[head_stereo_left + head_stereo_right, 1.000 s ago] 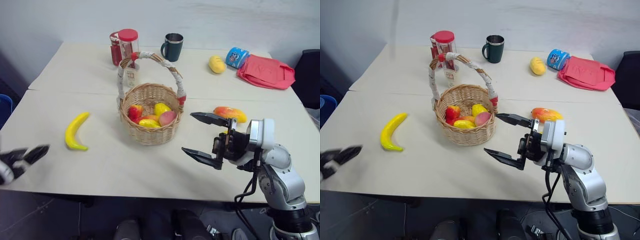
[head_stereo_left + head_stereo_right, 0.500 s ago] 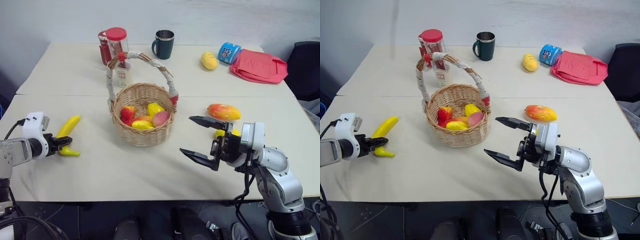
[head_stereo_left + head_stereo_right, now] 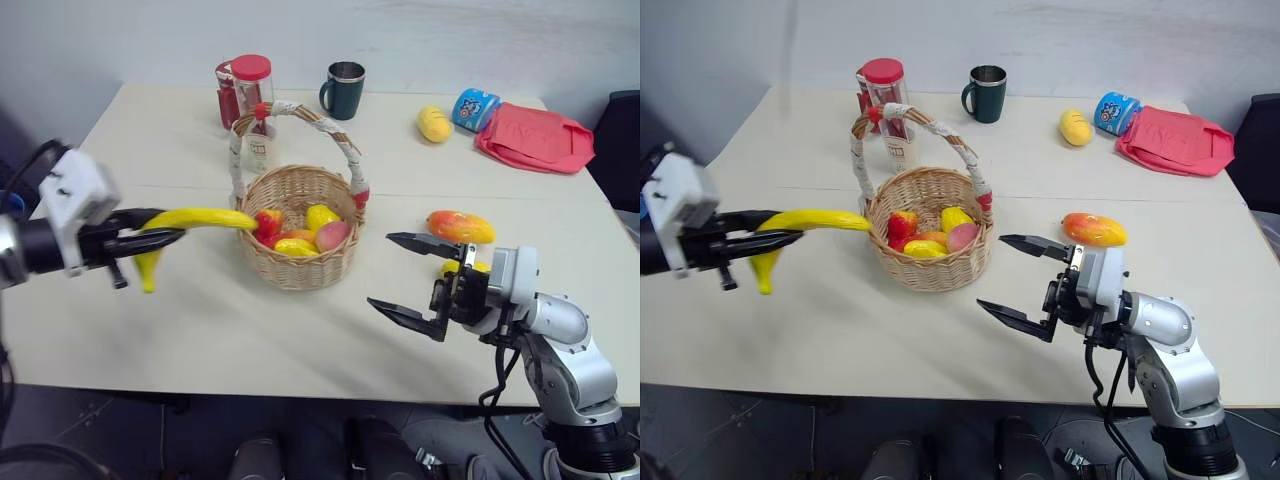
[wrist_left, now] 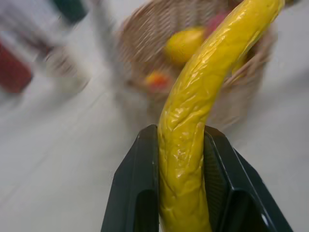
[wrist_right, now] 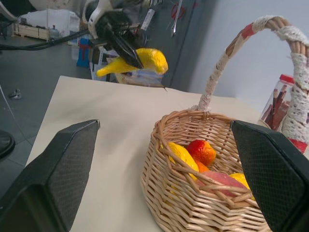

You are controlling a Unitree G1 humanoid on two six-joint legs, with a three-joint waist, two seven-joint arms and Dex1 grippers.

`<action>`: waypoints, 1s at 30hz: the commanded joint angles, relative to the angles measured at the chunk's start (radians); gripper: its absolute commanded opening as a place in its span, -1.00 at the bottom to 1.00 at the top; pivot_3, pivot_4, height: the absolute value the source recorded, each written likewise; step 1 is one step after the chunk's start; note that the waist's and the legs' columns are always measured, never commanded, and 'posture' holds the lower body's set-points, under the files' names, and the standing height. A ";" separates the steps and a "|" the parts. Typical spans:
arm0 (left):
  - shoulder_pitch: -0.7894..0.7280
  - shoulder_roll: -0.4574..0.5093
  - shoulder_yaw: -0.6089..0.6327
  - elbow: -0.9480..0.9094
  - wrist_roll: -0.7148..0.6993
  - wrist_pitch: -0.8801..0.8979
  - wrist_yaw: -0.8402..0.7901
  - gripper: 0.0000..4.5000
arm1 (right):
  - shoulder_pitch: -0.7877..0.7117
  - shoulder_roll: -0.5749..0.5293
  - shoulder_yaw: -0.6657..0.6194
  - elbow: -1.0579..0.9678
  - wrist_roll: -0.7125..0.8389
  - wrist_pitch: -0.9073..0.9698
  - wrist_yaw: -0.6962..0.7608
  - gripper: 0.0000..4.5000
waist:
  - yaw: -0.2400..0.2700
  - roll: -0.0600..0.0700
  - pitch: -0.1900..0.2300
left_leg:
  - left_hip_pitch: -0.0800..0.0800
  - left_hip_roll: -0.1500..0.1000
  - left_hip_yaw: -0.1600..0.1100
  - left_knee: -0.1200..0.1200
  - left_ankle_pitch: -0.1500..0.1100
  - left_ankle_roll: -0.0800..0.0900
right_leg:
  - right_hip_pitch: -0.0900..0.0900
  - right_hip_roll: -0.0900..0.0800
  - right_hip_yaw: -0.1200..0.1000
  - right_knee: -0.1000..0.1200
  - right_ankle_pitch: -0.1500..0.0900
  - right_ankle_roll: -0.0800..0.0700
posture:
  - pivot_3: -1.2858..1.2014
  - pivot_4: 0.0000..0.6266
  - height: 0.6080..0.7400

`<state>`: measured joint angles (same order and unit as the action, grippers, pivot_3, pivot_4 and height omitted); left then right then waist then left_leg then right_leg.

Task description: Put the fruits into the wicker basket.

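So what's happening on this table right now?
The robot is collecting toy fruit into the wicker basket. Its left claw is shut on the banana, held above the table with its tip near the basket's rim. The right claw hangs open beside the basket, holding nothing. Several fruits already lie in the basket; a mango and a yellow lemon-like fruit remain out on the table.
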<state>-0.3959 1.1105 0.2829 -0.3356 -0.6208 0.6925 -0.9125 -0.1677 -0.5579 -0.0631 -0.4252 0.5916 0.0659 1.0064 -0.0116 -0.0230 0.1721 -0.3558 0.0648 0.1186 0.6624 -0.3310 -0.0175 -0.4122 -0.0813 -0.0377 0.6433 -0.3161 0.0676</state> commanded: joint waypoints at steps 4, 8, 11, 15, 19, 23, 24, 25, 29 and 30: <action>-0.350 -0.252 -0.261 0.088 0.038 0.312 0.259 -0.65 | -0.033 0.014 -0.036 -0.076 0.029 0.028 -0.087 1.00 | 0.010 0.000 0.001 | -0.001 -0.002 0.000 0.004 -0.001 0.002 | 0.000 0.010 0.000 0.002 0.002 0.003 | 0.03 -0.52 1.00; -0.423 -0.365 -0.286 0.156 0.094 0.383 0.377 -0.33 | -0.030 0.019 -0.035 -0.110 0.021 0.045 -0.128 1.00 | 0.000 -0.001 0.002 | -0.001 -0.001 0.002 0.004 0.002 -0.003 | -0.001 0.014 0.006 0.001 0.002 0.004 | 0.03 -0.52 1.00; -0.448 -0.420 -0.286 0.180 0.112 0.381 0.405 0.03 | -0.013 0.016 -0.038 -0.122 0.014 0.049 -0.145 1.00 | -0.001 -0.002 0.002 | -0.002 0.001 0.002 0.004 0.002 -0.004 | -0.003 0.018 0.008 0.001 0.002 0.004 | 0.03 -0.52 1.00; -0.444 -0.440 -0.274 0.180 0.133 0.342 0.403 0.61 | 0.023 0.012 -0.049 -0.122 0.003 0.031 -0.149 1.00 | 0.000 -0.002 0.003 | -0.002 0.001 0.002 0.004 0.002 -0.004 | -0.004 0.018 0.010 0.001 0.002 0.004 | 0.03 -0.52 1.00; -0.401 -0.360 -0.231 0.128 0.125 0.259 0.308 0.89 | 0.117 0.010 -0.124 -0.085 0.025 -0.004 -0.133 1.00 | 0.007 -0.002 0.003 | -0.002 0.001 0.003 0.004 0.002 -0.004 | -0.004 0.018 0.011 0.000 0.002 0.004 | 0.03 -0.52 1.00; -0.249 -0.239 -0.128 0.048 0.072 0.026 0.026 0.89 | 0.331 -0.042 -0.306 0.002 0.033 -0.076 -0.012 1.00 | 0.008 -0.001 0.003 | 0.000 0.001 0.005 0.003 0.001 -0.004 | -0.004 0.019 0.014 0.000 0.002 0.003 | 0.03 -0.52 1.00; -0.186 -0.222 -0.103 0.044 0.081 -0.106 -0.072 0.89 | 0.385 -0.053 -0.350 0.045 0.023 -0.113 0.028 1.00 | 0.009 -0.001 0.003 | 0.000 0.001 0.005 0.002 0.001 -0.004 | -0.004 0.019 0.013 -0.001 0.002 0.003 | 0.03 -0.52 1.00; -0.141 -0.212 -0.085 0.045 0.088 -0.201 -0.141 0.89 | 0.420 -0.060 -0.378 0.075 0.017 -0.140 0.056 1.00 | 0.010 -0.001 0.003 | 0.001 0.001 0.006 0.002 0.001 -0.004 | -0.004 0.019 0.013 -0.001 0.001 0.002 | 0.03 -0.52 1.00; 0.070 -0.185 -0.026 0.187 0.147 -0.485 -0.335 0.95 | 0.532 -0.066 -0.484 0.304 -0.039 -0.294 0.144 1.00 | 0.008 0.000 0.004 | 0.005 0.000 0.007 0.003 -0.001 -0.001 | 0.002 0.019 0.014 -0.005 0.002 0.003 | 0.03 -0.52 1.00; 0.113 -0.191 -0.005 0.207 0.135 -0.503 -0.357 0.95 | 0.551 -0.066 -0.512 0.381 -0.059 -0.341 0.153 1.00 | 0.006 0.000 0.004 | 0.005 0.000 0.008 0.003 -0.003 0.002 | 0.002 0.018 0.014 -0.005 0.002 0.004 | 0.03 -0.52 1.00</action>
<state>-0.3119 0.9099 0.2284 -0.1584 -0.4894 0.2585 -1.2214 0.3613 -0.6139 -0.5147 -0.1269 0.5533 -0.1981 1.1339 -0.0054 -0.0231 0.1757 -0.3502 0.0650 0.1262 0.6647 -0.3345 -0.0133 -0.4101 -0.0625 -0.0224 0.6380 -0.3132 0.0719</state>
